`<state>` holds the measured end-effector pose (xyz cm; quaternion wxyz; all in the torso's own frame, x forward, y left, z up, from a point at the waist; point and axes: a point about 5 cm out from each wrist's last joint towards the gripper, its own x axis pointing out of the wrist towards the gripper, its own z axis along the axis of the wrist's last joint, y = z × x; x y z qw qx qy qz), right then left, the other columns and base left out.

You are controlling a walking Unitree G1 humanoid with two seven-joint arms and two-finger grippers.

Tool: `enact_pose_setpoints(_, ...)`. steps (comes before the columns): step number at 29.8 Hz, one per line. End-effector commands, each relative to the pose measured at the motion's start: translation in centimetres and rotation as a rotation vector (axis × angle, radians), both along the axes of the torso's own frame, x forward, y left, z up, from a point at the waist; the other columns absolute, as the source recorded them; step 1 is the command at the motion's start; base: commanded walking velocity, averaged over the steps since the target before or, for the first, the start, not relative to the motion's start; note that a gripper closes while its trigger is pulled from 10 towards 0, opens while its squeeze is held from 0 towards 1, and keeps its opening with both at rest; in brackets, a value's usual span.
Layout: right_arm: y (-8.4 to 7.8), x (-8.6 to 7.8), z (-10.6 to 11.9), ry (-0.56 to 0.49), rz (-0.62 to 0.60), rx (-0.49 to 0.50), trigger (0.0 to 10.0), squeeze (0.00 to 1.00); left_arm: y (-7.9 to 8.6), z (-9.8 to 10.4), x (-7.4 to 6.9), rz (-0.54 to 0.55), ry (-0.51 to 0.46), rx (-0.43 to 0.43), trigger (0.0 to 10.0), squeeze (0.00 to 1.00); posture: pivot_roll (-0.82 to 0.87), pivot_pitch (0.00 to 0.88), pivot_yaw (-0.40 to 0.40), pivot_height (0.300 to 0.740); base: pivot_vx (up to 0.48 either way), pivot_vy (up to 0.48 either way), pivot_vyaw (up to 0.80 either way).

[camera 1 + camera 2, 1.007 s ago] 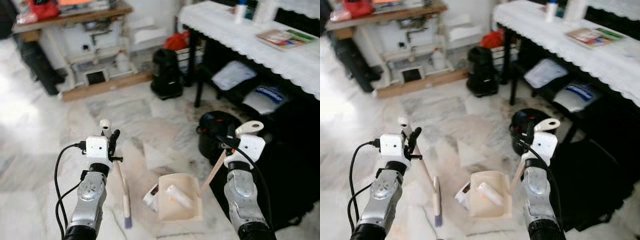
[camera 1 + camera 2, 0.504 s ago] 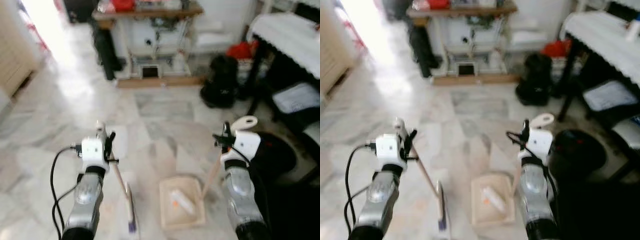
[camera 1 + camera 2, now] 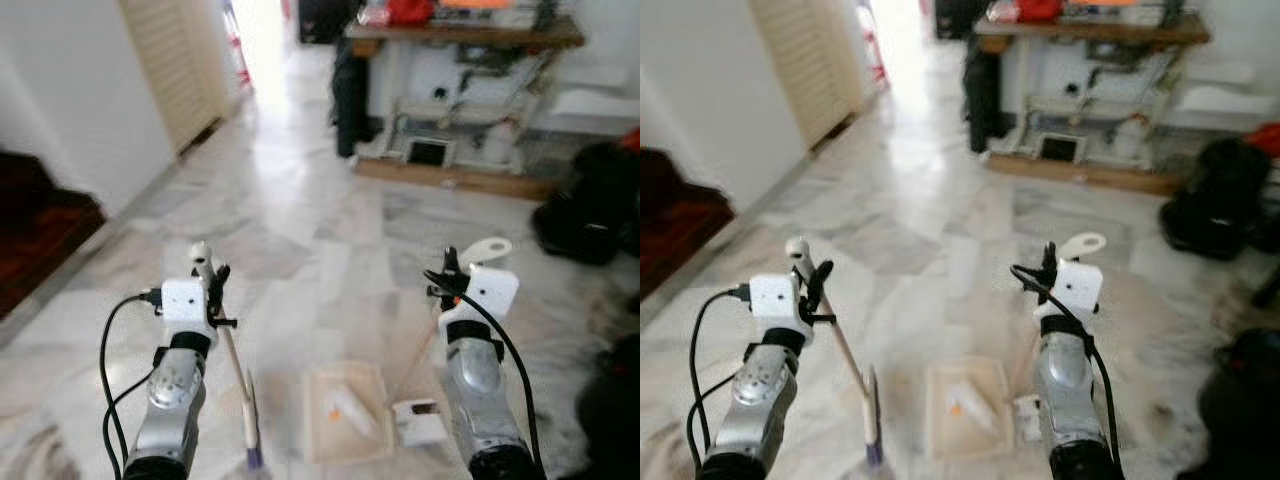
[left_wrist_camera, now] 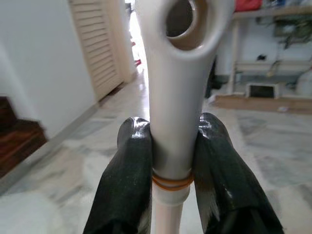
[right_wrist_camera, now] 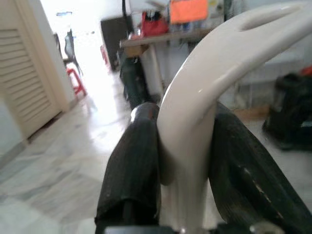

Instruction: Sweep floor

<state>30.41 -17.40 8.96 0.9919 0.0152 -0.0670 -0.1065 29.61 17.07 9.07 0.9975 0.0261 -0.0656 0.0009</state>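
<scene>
Left gripper [image 4: 172, 161] clamping broom [image 3: 236, 372], open marble floor [image 3: 300, 220] ahead

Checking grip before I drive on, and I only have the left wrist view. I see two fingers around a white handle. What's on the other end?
Observer: A broom; its head rests on the floor just ahead of the robot, held by the left gripper.
Operator: Is the right gripper busy?
Observer: Yes, the right gripper is closed on the handle of a dustpan.
Operator: Anything in the pan?
Observer: A pale tube-shaped piece of litter lies inside.
Operator: Any rubbish left outside it?
Observer: A small box sits on the floor right beside the pan, on the robot's right.
</scene>
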Motion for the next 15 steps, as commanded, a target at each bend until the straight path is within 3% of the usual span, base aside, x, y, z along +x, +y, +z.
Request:
enact_pose_setpoints(1, 0.32, 0.61, 1.72, -0.067, 0.009, -0.007, 10.0, 0.00, 0.43, 1.00, 0.19, 0.005, -0.038, 0.021, 10.0, 0.00, 0.08, 0.000, 0.042, 0.740, 0.000, 0.000, 0.80)
enact_pose_setpoints(15, 0.40, 0.57, 1.63, -0.059, 0.013, -0.005, 10.0, 0.00, 0.63, 0.91, -0.26, 0.016, -0.033, 0.025, 10.0, 0.00, 0.09, 0.000, 0.040, 0.740, 0.000, 0.000, 0.80)
